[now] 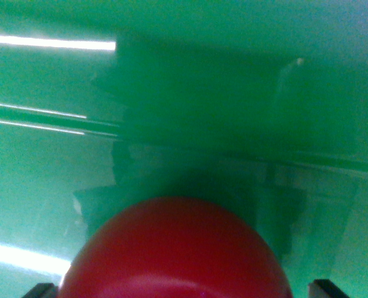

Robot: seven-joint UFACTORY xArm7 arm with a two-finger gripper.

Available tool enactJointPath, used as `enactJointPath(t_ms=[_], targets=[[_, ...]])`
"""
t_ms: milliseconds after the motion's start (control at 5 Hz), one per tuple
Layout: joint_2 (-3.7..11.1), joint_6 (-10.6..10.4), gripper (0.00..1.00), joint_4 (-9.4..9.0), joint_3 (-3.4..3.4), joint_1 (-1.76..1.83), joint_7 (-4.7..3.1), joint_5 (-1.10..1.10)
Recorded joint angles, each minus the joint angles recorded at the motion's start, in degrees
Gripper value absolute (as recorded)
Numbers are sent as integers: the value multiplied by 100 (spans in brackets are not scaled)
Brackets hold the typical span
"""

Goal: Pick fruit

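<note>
Wrist view: a round red fruit [174,251] fills the lower centre of the frame, close under the camera, flanked by the two dark fingertips [329,288] of the gripper [184,290] at the bottom corners, over a glossy green surface [41,167] streaked with bright reflections; whether the jaws pinch the fruit cannot be told.

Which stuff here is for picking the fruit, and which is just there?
For the job:
- red fruit, round, filling the bottom middle
- gripper, only its dark fingertips showing at the bottom corners, either side of the fruit

Just there:
- shiny green surface with bright light streaks
</note>
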Motion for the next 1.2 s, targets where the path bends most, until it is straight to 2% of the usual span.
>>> enactJointPath(t_ms=[600, 800, 1200], targets=[[0, -1, 0, 0, 0, 0, 0, 0], [0, -1, 100, 0, 0, 0, 0, 0], [0, -1, 100, 0, 0, 0, 0, 0]])
